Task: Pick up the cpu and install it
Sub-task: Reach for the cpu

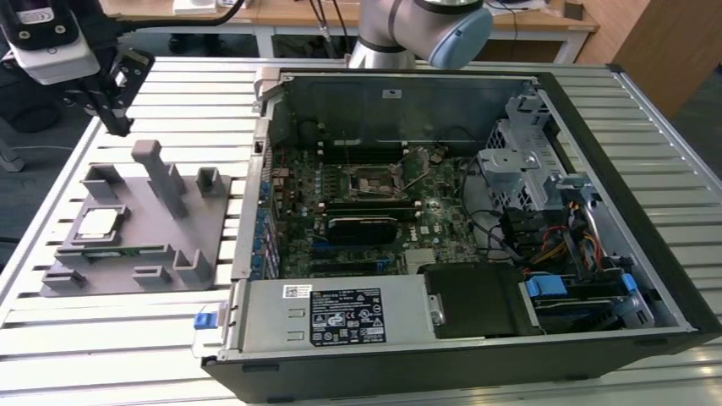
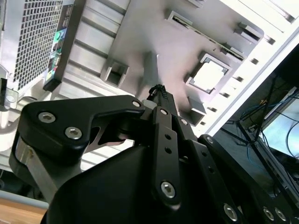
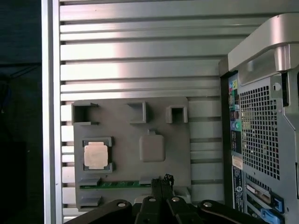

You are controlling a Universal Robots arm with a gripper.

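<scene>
Gripper: the gripper [image 1: 117, 127] hangs over the slatted table [image 1: 203, 93] just past the far end of the grey fixture [image 1: 141, 245]. Its fingers are pressed together with nothing between them.
Cpu: the cpu [image 1: 98, 223] lies flat, silver top up, in a square pocket of the fixture at the exterior view's left, apart from the gripper.
Socket: the motherboard socket [image 1: 373, 179] sits inside the open computer case [image 1: 587, 110], well apart from the cpu.
Step in hand: judged to be the approach. Done well, the fingers spread before they go down, centre on the chip, take it by its edges, hold it level and stay clear of the pocket walls.
Writing: the power supply label [image 1: 344, 315] carries print too small to read.
</scene>
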